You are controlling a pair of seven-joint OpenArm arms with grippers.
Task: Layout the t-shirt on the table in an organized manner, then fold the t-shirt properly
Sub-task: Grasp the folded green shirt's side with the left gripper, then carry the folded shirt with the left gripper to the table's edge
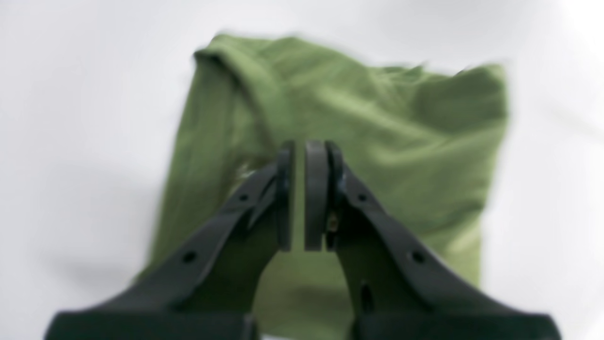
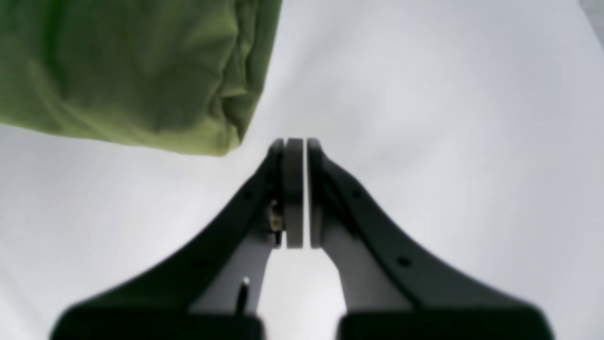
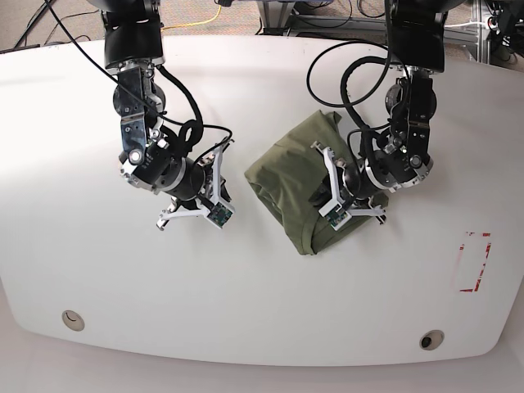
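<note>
The olive-green t-shirt [image 3: 286, 176] lies in a compact folded bundle near the middle of the white table [image 3: 262, 311]. My left gripper [image 3: 318, 195] hovers over the bundle's right part. In the left wrist view this gripper [image 1: 298, 146] is shut, with nothing between its pads and the t-shirt [image 1: 377, 123] spread beneath it. My right gripper [image 3: 211, 173] sits just left of the bundle. In the right wrist view it [image 2: 299, 141] is shut and holds nothing, over bare table [image 2: 424, 94], with a corner of the t-shirt [image 2: 118, 71] at the upper left.
A red tape rectangle [image 3: 473, 262] marks the table at the right. Round grommets sit near the front edge, one at the left [image 3: 72, 319] and one at the right [image 3: 431, 339]. Black cables loop around both arms, and the arm bases stand at the back edge.
</note>
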